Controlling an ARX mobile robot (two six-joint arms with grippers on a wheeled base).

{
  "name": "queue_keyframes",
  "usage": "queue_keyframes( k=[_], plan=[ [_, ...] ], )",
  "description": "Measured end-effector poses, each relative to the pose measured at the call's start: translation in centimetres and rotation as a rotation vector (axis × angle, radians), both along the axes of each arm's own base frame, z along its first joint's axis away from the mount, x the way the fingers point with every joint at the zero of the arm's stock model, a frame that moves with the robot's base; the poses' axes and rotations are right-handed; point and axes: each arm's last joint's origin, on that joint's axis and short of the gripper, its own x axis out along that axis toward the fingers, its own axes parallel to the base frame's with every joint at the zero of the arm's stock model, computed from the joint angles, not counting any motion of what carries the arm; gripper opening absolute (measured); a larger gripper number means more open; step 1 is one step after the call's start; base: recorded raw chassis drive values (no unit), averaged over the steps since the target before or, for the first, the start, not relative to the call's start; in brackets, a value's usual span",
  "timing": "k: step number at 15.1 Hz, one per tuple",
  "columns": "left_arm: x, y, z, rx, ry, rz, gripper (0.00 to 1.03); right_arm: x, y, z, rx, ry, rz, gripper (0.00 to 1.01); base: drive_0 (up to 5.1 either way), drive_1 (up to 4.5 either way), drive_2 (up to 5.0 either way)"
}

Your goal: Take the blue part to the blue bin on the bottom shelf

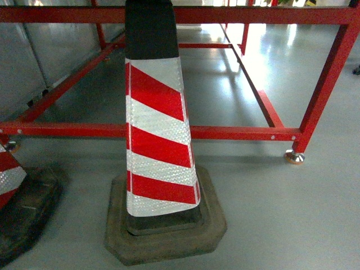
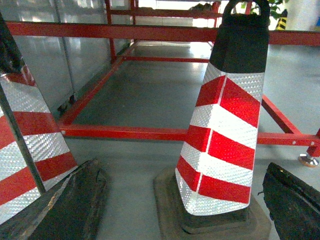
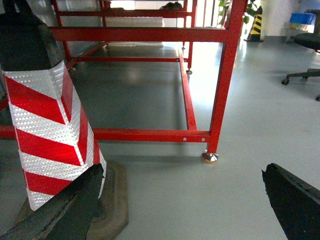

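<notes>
While both claws, left [image 2: 182, 200] and right [image 3: 182, 200], stood apart and empty, a striped cone [image 1: 159, 135] at 12 o'clock, another at the left edge and a red frame [image 1: 236, 133] showed.

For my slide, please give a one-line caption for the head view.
Red-and-white cone on its base, before a red frame on grey floor; second cone at left edge.

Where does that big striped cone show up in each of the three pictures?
Head: cone dead centre, close up.
Left wrist: right of centre.
Right wrist: at the left edge, partly cut off.
Shared landmark: the red frame behind it; its foot shows in all three.
</notes>
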Motion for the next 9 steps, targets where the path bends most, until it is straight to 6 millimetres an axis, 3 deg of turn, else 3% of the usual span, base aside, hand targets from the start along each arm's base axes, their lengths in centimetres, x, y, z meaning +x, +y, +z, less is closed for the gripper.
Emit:
queue_keyframes(
  k=[9],
  plan=[
    [0.00,0.00,0.00,0.000,0.000,0.000,0.98,0.00,0.00,0.00,0.000,0.000,0.000,0.98,0.0,0.00,0.0]
  ],
)
